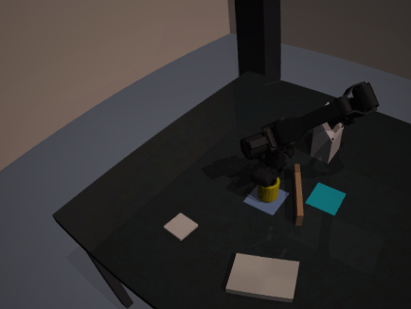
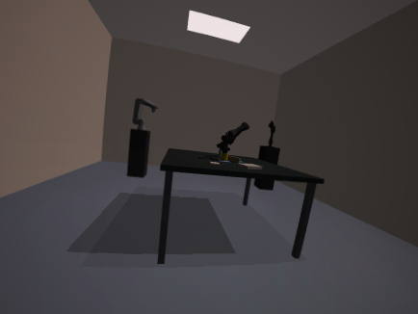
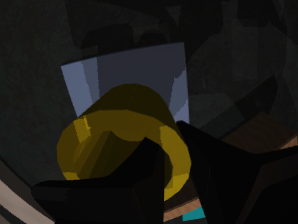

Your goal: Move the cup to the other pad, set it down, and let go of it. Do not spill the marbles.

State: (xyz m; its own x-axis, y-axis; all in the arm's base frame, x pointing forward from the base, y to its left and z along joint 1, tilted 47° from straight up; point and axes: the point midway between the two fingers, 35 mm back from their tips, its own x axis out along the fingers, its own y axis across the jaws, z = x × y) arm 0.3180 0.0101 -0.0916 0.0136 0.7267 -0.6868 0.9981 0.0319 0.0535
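A yellow cup (image 1: 269, 191) (image 2: 224, 156) (image 3: 100, 143) stands on a pale blue pad (image 1: 258, 204) (image 3: 133, 66). My gripper (image 1: 266, 176) (image 3: 169, 128) comes down on it from above and is shut on the cup's rim, one finger inside and one outside. The marbles inside the cup are hidden by the finger in the wrist view. The teal pad (image 1: 326, 198) (image 3: 194, 215) lies to the right, beyond a wooden bar (image 1: 298, 193) that lies between the two pads.
A small beige tile (image 1: 181, 226) lies to the front left and a large pale slab (image 1: 263, 276) at the front. My white base (image 1: 327, 142) stands behind the pads, under the arm. The table edge runs along the left.
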